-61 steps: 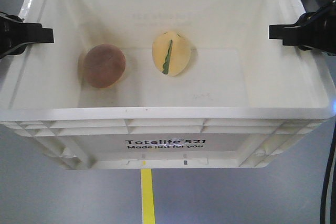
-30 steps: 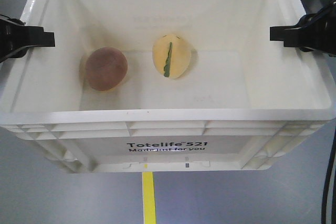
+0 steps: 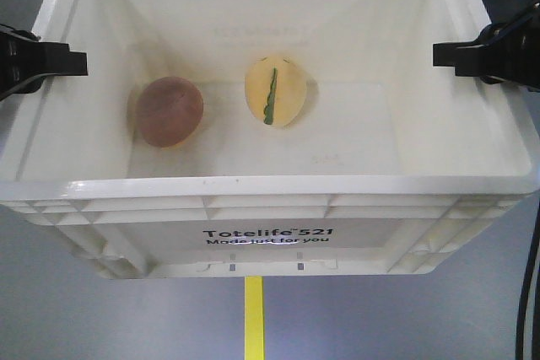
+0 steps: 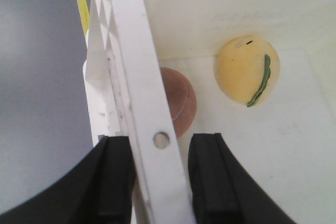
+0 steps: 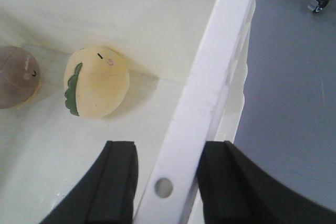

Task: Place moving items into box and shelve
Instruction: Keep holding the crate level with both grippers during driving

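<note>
My left claw [image 4: 161, 179] pinches the rim of the white box [image 3: 270, 185] at 9 o'clock; my right claw [image 5: 169, 184] pinches it at 3 o'clock. Inside, the pinkish-brown ball [image 3: 170, 110] lies at 8 o'clock from the yellow egg [image 3: 276, 91], not touching.

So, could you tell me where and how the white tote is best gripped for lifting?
By the two side rims, one arm from each side, jaws astride the wall. The tote is wide, and its thin walls fit inside the jaws, as the left gripper and right gripper show.
</note>
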Motion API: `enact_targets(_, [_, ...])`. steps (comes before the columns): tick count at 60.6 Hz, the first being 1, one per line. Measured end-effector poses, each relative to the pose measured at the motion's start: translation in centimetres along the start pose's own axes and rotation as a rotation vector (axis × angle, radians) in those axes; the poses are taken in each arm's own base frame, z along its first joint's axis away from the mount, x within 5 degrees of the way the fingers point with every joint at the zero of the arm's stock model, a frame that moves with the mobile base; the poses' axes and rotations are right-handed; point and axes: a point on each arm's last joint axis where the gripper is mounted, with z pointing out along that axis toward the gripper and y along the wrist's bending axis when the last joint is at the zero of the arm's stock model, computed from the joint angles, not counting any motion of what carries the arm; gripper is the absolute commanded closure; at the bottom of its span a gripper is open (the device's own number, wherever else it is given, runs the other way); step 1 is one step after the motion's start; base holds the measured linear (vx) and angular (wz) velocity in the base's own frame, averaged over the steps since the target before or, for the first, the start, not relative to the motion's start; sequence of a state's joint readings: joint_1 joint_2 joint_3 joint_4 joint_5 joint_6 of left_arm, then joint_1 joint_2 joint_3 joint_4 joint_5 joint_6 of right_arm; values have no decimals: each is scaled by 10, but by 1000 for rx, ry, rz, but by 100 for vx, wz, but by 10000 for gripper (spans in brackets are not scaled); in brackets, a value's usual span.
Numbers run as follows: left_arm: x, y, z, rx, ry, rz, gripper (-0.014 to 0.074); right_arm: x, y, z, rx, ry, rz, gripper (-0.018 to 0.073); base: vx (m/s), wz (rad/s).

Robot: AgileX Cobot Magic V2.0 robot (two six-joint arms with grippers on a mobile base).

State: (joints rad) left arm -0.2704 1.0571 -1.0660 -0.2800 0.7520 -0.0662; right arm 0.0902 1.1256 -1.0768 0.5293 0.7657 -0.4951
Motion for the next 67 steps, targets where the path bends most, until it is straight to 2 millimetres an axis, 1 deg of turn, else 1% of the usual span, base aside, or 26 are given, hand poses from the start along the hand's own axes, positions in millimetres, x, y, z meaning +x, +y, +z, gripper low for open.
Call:
enact_targets(32, [0,0,0,0,0,0,603,0,0,0,-1,2,0,565,26,6])
enact_targets(67, [0,0,0,0,0,-1,603,0,0,0,-1,2,0,565,39,4])
